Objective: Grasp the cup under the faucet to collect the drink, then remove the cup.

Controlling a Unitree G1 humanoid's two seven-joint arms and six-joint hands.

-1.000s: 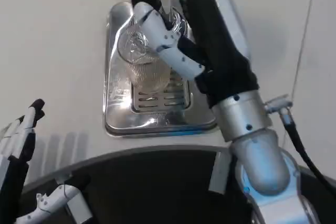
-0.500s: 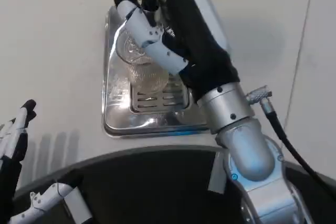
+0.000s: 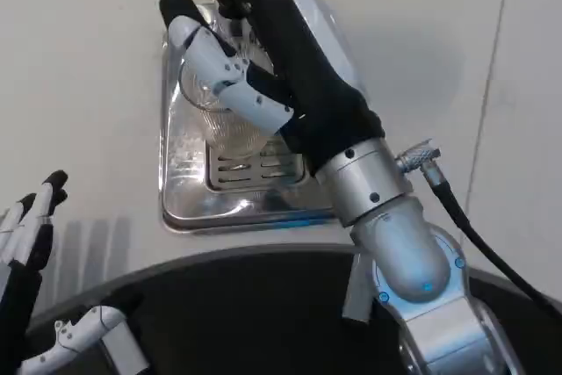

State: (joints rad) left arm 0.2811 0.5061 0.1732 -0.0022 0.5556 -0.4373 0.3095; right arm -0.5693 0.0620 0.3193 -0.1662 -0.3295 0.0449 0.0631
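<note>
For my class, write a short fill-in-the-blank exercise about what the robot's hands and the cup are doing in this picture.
1. The clear cup is gripped by the robot's ____ hand.
2. The cup stands on a shiny metal drip ____ with a slotted grate.
3. The left hand holds ____, its fingers apart.
4. The table is ____ in colour.

Missing words: right; tray; nothing; white
</note>
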